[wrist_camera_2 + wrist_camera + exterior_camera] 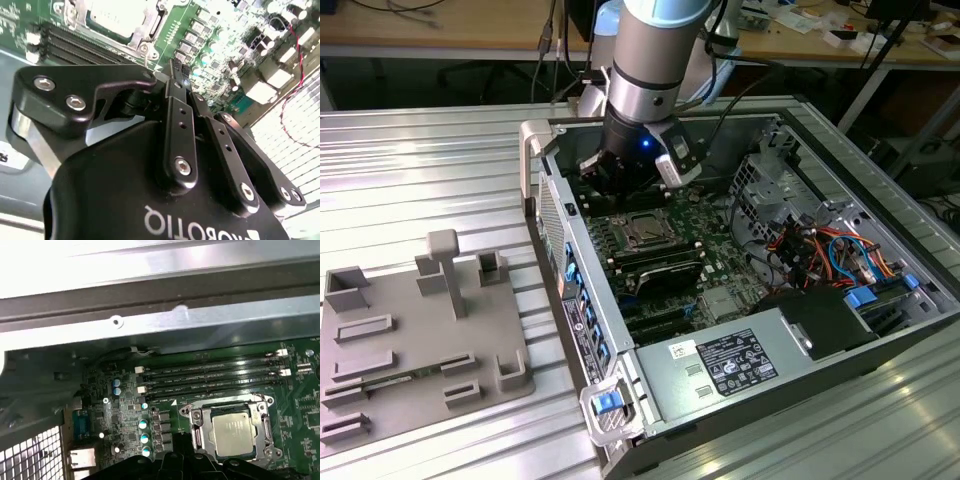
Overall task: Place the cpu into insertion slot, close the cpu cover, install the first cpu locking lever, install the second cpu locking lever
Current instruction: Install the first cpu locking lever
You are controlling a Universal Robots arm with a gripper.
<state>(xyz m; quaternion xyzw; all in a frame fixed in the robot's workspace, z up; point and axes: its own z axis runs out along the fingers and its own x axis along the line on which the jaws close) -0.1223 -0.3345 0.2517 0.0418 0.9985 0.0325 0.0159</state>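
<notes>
The gripper (178, 72), pinched together and empty, hovers near the cpu cover (196, 432), which lies flat over the seated cpu (231, 432). It seems placed for lever work.

This is a robotics lab or electronics workshop. A broad table of ribbed silver aluminium profiles (420, 150) carries an opened dark-grey metal desktop computer case (582, 290) lying on its side, its green circuit board (715, 215) and orange and blue cable bundles (830, 250) laid bare (the first wrist view gives the board close up). A silver industrial robot arm with a pale blue joint cap (650, 50) reaches into the case. Near the table's edge at the exterior view's left lies a grey moulded plastic fixture plate with slots and posts (410, 350). Beyond the far edge stands a long, cluttered wooden workbench (470, 25).
</notes>
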